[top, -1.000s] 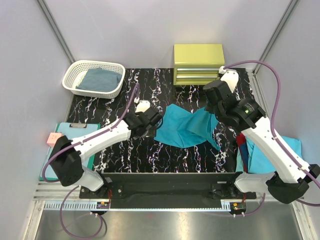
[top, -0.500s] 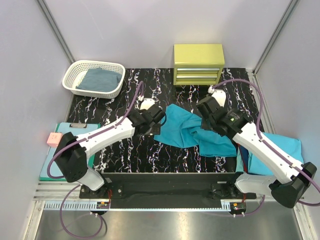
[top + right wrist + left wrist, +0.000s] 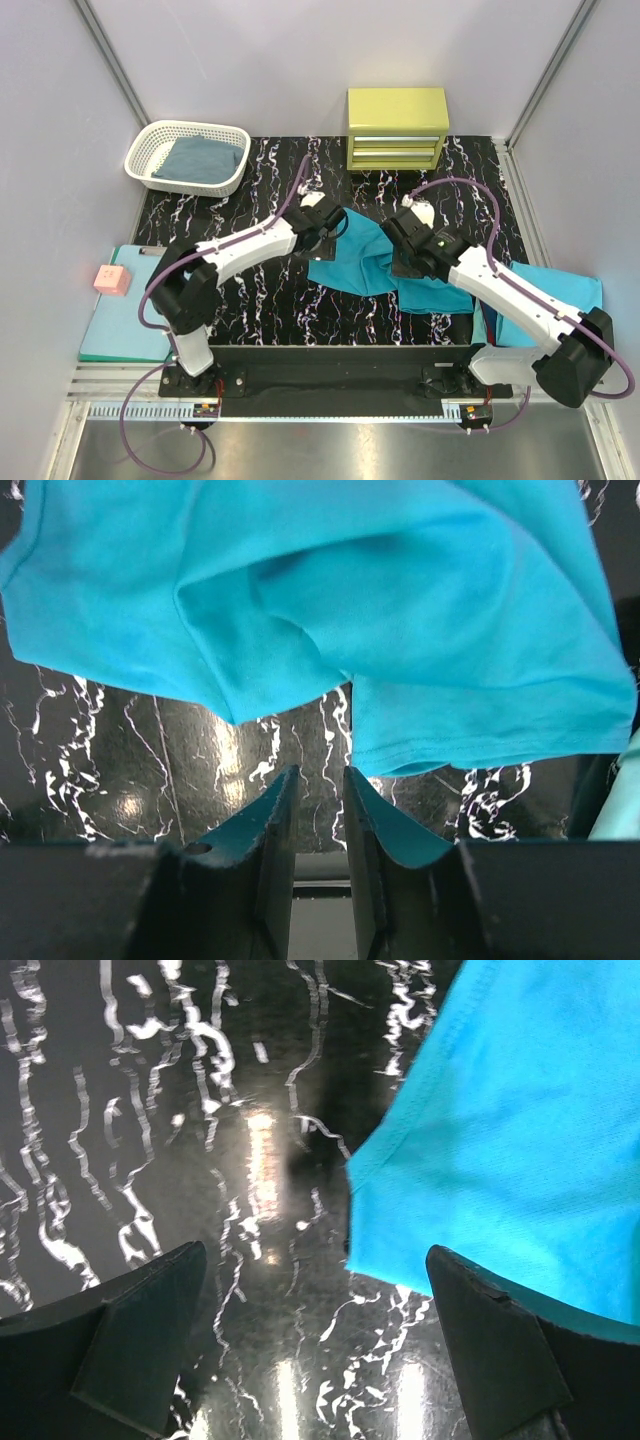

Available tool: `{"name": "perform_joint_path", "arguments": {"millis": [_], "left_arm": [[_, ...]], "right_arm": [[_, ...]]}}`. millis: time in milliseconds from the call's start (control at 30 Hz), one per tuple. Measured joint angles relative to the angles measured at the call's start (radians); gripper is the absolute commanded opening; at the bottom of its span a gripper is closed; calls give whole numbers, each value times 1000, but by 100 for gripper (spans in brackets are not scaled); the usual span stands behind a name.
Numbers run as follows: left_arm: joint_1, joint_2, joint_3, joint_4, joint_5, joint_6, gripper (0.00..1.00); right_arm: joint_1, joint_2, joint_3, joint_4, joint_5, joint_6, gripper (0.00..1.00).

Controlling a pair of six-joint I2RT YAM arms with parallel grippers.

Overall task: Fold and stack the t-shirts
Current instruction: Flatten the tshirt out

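The teal t-shirt (image 3: 375, 262) lies crumpled on the black marbled table, between my two grippers. My left gripper (image 3: 326, 222) is at its far left corner, wide open and empty. In the left wrist view the left gripper (image 3: 315, 1305) hovers over bare table with the shirt's corner (image 3: 500, 1130) just ahead to the right. My right gripper (image 3: 404, 246) is over the shirt's right part. In the right wrist view the right gripper (image 3: 318, 772) has its jaws a narrow gap apart with nothing between them, and the shirt's hem (image 3: 470, 730) lies just beyond the tips.
A white basket (image 3: 150, 150) at the far left holds a folded grey-blue shirt (image 3: 203, 158). A yellow-green drawer chest (image 3: 397, 128) stands at the back. Lighter turquoise, red and dark shirts (image 3: 565, 292) lie at the right edge. A mint clipboard (image 3: 115, 325) and pink block (image 3: 111, 280) sit left.
My right gripper has come nearer and leftward, and the shirt now lies flatter. My left gripper has moved right and away, to the shirt's corner.
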State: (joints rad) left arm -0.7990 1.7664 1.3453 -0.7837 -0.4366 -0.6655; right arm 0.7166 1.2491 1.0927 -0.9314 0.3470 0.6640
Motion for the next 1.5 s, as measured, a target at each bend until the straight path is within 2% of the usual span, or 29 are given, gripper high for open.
{"name": "perform_joint_path", "arguments": {"millis": [200,333,367,467,600,767,867,1000,1033,1100,1133,1167,1367,1500], "left_arm": [[0,61,8,24,40,15,86],[0,97,8,31,48,25,63],[0,106,9,32,49,29,54],[0,129,9,32,54,36,43],[0,140,11,34,60,41,43],[1,159,13,38,68,42,55],[1,175,13,40,75,42,55],[2,187,13,47,92,39,40],[2,187,12,48,94,37,30],[2,187,8,57,98,34,18],[2,187,5,59,100,30,5],[2,187,2,61,101,33,0],[2,152,-31,66,85,29,0],[14,22,-60,13,16,20,0]], "right_arm": [[26,-10,-64,4,-10,41,31],[29,-27,-80,2,-11,55,32],[29,-32,-80,3,-11,56,32],[30,-42,-80,3,-8,55,32],[29,-42,-79,3,-8,55,32],[30,-42,-74,2,-8,48,33],[30,-42,-72,2,-8,47,33],[30,-42,-72,2,-7,44,33],[30,-42,-72,2,-7,44,33],[30,-42,-72,2,-7,44,33],[30,-42,-72,2,-7,44,33],[30,-42,-72,2,-7,44,33],[30,-42,-72,2,-6,43,33],[30,-42,-71,2,2,41,33]]}}
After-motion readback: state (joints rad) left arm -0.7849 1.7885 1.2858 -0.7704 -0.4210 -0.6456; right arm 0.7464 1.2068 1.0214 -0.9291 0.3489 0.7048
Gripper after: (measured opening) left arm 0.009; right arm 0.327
